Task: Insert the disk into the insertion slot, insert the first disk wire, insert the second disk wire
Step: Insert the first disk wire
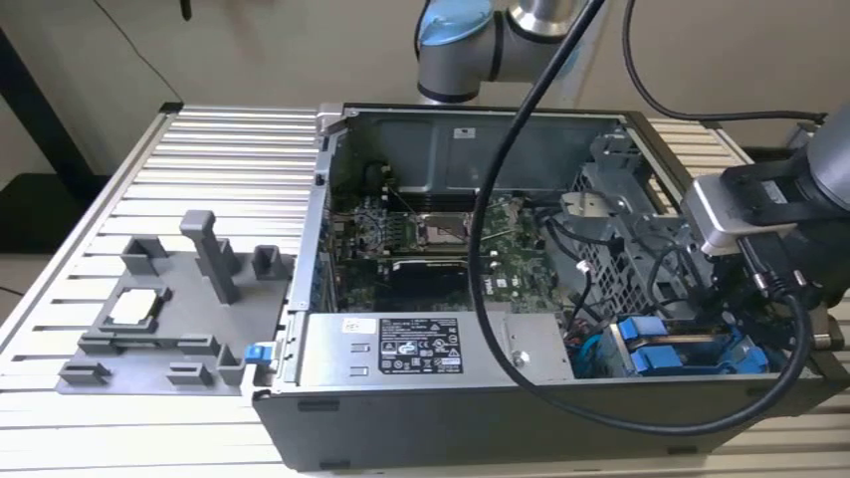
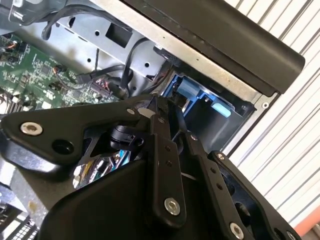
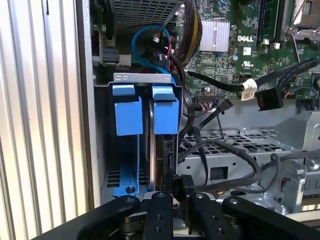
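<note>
One disk (image 3: 161, 150) is in, standing on edge in the insertion slot (image 3: 142, 77), with its blue carrier tab (image 3: 165, 107) at the mouth. A second blue carrier (image 3: 127, 112) sits alongside. The slot is just beside the power-supply box (image 1: 418, 349), on the exterior view's right of it, in the corner of the PC case (image 1: 465, 418). The gripper (image 3: 180, 194) is at the disk's exposed edge, fingers pinched onto a black wire plug (image 3: 175, 180) with a black cable (image 3: 250, 175) trailing off. Can't tell if the plug is seated.
</note>
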Action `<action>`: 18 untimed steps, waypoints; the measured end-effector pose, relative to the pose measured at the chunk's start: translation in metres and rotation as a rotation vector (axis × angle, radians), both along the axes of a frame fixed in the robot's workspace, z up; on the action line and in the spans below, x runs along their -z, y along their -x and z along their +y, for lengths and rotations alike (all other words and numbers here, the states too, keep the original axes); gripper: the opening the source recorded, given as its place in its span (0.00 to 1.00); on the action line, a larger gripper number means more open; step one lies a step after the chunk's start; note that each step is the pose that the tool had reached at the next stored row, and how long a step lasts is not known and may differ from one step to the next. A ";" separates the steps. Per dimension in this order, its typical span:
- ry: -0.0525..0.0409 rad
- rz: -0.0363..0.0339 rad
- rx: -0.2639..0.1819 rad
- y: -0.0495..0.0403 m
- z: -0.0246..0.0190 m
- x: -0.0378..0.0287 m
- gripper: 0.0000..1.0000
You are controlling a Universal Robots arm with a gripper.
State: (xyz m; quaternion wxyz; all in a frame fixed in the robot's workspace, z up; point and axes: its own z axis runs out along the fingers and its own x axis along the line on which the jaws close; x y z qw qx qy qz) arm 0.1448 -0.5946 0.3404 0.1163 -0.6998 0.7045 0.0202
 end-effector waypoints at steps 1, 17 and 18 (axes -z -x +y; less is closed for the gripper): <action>0.0001 0.0000 0.001 0.0000 0.0000 0.0006 0.19; -0.0047 0.0000 0.020 -0.0013 -0.0006 0.0064 0.19; -0.0048 0.0000 0.023 -0.0014 -0.0008 0.0074 0.19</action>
